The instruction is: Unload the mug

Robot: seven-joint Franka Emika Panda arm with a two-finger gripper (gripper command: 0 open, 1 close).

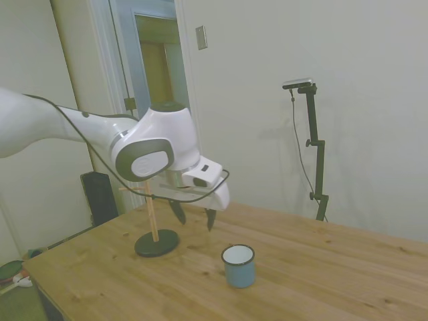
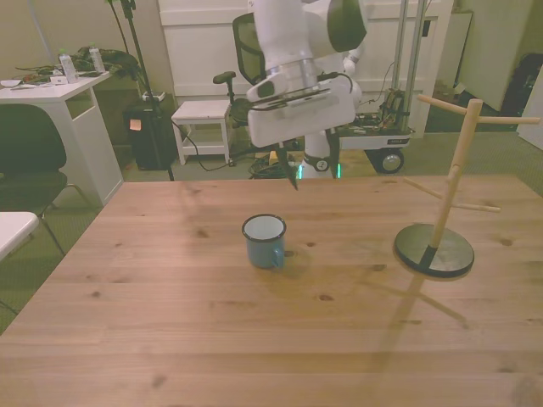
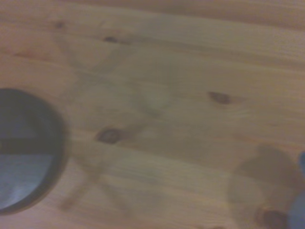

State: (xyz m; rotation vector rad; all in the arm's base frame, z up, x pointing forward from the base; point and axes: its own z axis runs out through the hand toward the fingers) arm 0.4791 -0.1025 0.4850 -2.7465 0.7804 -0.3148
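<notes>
Beside the peg stand point(image 1: 155, 227): 1 mug point(image 1: 238, 265), upright on the table point(image 1: 321, 267), below the gripper point(image 1: 194, 216), whose fingers are parted, holding nothing.

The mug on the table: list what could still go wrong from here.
1. The mug stands upright on the table, apart from the peg stand. The open gripper hangs empty above the table between them; a low sweep might tip the mug.
2. The stand's pegs jut out beside the arm; a careless retreat might catch one and topple the stand.
</notes>
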